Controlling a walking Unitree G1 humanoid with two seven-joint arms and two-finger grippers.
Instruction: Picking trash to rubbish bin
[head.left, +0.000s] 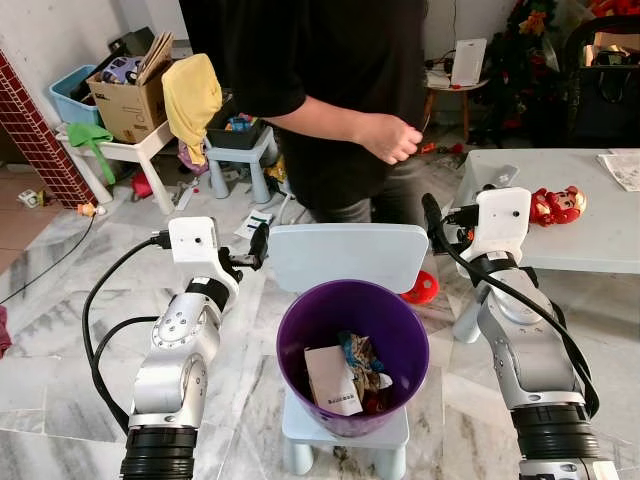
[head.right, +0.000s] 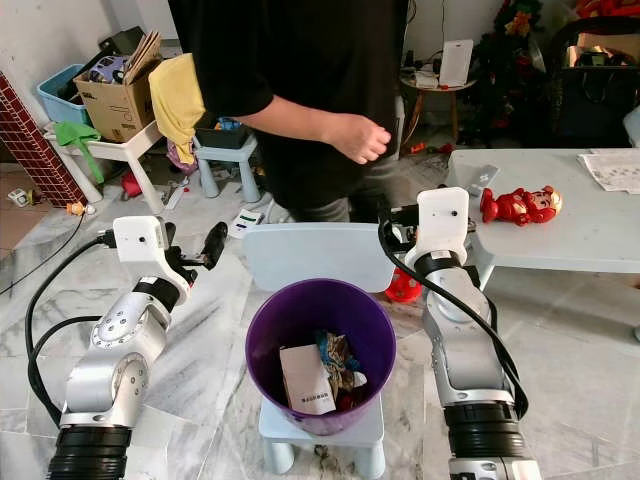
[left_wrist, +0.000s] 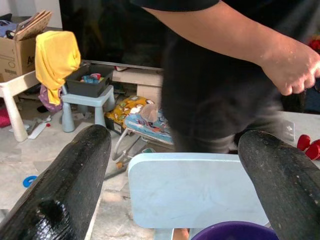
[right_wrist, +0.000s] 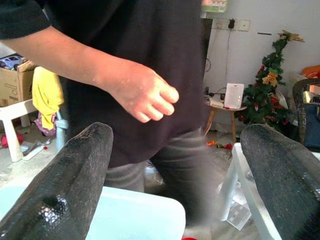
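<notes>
- A round purple plastic rubbish bin (head.left: 352, 352) is seen standing on the seat of a small pale-blue plastic chair (head.left: 345, 255), directly in front of the robot and between its two arms.
- Trash is already lying inside the bin: a white printed paper packet (head.left: 333, 381) and crumpled coloured wrappers (head.left: 365, 362) beside it at the bottom.
- The left gripper (head.left: 252, 252) is held raised just to the left of the chair's backrest, near the bin's rim; its two black fingers (left_wrist: 65, 185) are spread wide, and nothing is held between them.
- The right gripper (head.left: 437, 222) is raised at the right of the backrest, likewise near the rim; its fingers (right_wrist: 62, 185) are spread apart and empty too.
- Both grippers are pointed forward, past the bin, toward a person in a black shirt whose loosely closed hand (head.left: 390, 137) is held above and beyond the chair, somewhat nearer the right gripper.
- No loose trash can be made out within easy reach of either gripper; whether the hand contains anything cannot be told.
- A red toy figure (head.left: 556, 205) is lying on the grey table (head.left: 590, 240) to the right, its long axis running across the view; the right arm is judged the nearer one to it.
</notes>
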